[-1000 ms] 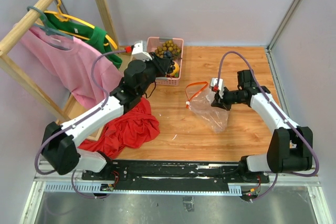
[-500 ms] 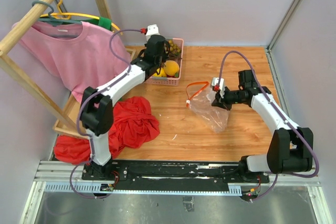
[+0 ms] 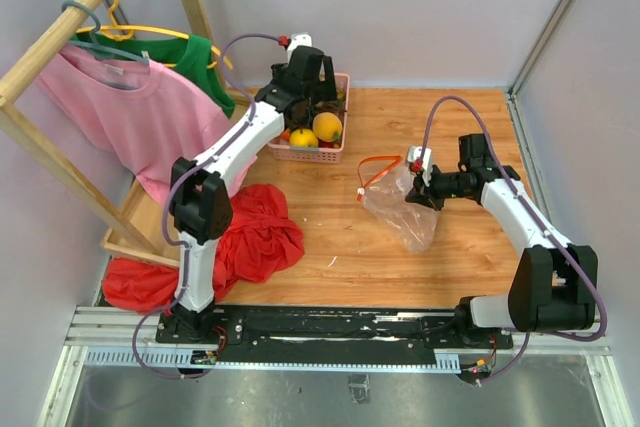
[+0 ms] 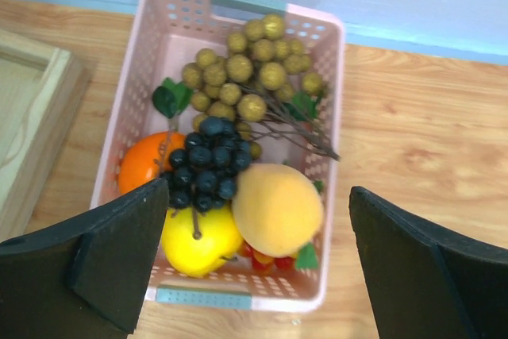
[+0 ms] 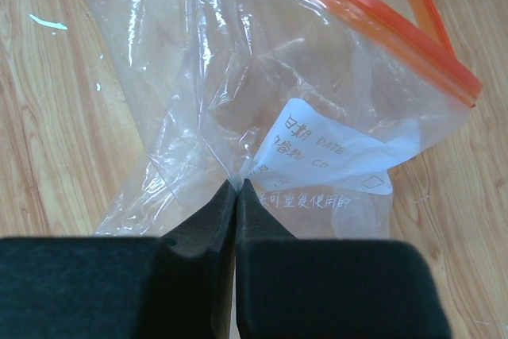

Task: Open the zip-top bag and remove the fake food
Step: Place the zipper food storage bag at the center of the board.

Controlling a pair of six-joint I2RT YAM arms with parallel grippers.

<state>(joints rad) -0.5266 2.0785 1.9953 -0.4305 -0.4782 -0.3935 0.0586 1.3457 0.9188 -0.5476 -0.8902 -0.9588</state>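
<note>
The left fingers (image 4: 103, 263) hang spread wide over the fake food (image 4: 238, 140) in the pink basket (image 4: 334, 109). The right fingers (image 5: 198, 267) pinch the zip-top bag (image 5: 317, 69) on the surface (image 3: 335, 232). Retreating carelessly, the left arm could tip the basket.

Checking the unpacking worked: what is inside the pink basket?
The pink basket holds a tan-brown bunch of little balls, a dark purple bunch, an orange, a yellow lemon and a yellow-orange round fruit. Underneath, small red pieces are mostly covered, so unidentifiable.
</note>
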